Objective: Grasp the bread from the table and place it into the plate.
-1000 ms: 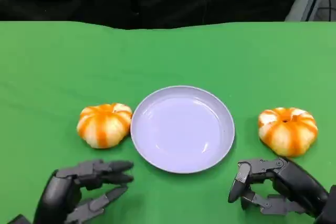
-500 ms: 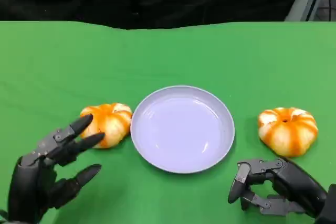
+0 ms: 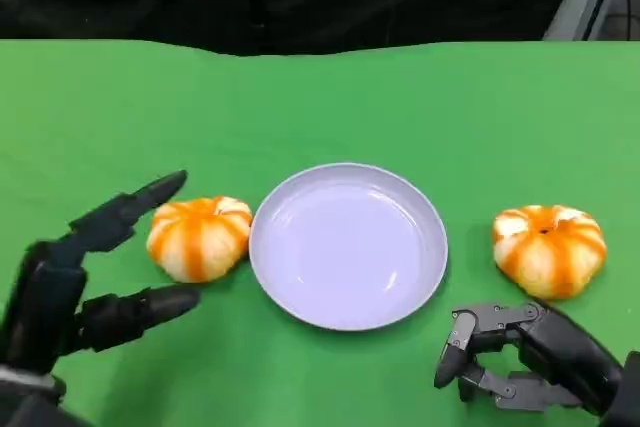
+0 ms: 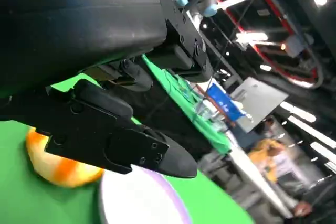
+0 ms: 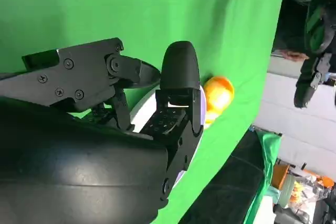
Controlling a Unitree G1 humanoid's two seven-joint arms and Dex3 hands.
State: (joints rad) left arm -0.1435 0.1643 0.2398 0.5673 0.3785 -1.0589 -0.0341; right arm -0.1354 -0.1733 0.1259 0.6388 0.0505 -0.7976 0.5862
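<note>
The left hand (image 3: 75,282) is being held released, fingers spread beside the left bread (image 3: 198,237); the right hand (image 3: 525,355) is being kept clenched, empty, on the bench (image 3: 320,97).

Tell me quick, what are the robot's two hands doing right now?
Left hand: open, holding nothing, fingers spread beside the left bread.
Right hand: fingers curled in, holding nothing, near the right bread.

Orange-striped bread (image 3: 198,237) L of empty lilac plate (image 3: 347,244), 2nd bread (image 3: 548,249) R.
</note>
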